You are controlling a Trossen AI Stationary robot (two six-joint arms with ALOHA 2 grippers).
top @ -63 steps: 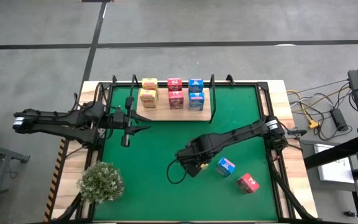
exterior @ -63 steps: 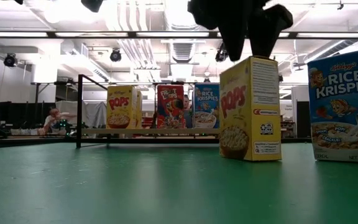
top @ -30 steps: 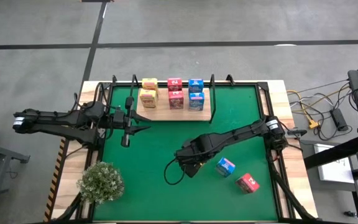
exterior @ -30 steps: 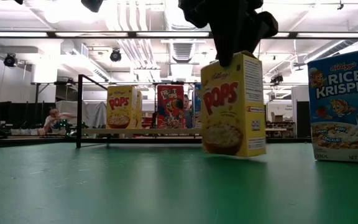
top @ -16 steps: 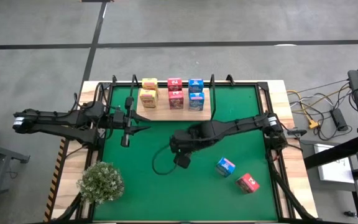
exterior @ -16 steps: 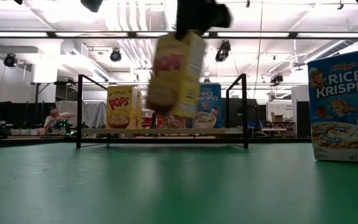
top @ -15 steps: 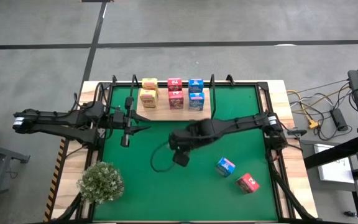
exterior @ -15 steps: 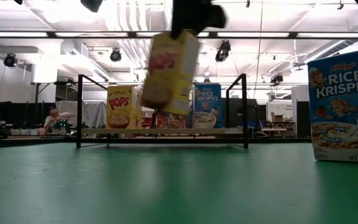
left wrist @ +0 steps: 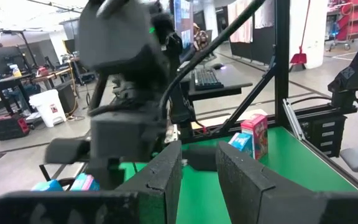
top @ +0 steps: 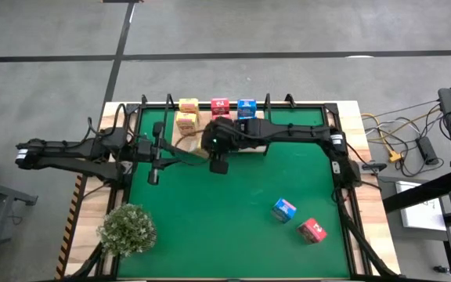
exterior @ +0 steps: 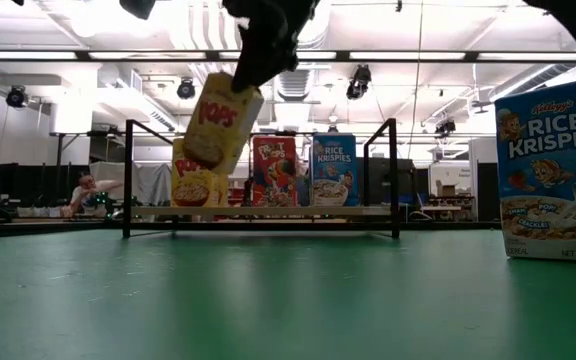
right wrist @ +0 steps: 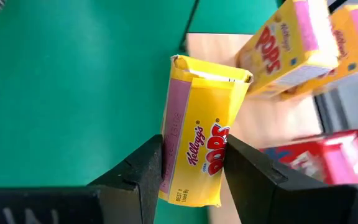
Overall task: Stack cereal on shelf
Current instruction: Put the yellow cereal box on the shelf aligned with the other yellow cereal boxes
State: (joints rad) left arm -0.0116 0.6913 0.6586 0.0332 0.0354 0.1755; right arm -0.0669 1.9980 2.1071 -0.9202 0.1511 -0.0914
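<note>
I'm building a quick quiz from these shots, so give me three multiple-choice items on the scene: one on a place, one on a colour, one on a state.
1. Where is the held carton?
A. on the mat
B. in the air at the shelf
C. beside the plant

2. What colour is it?
A. yellow
B. blue
C. pink-red

3. How is the right gripper?
A. open and empty
B. out of view
C. shut on a carton

Key:
1 B, the low view shows the yellow carton tilted above the board.
2 A, its faces are yellow.
3 C, both fingers press its sides.
</note>
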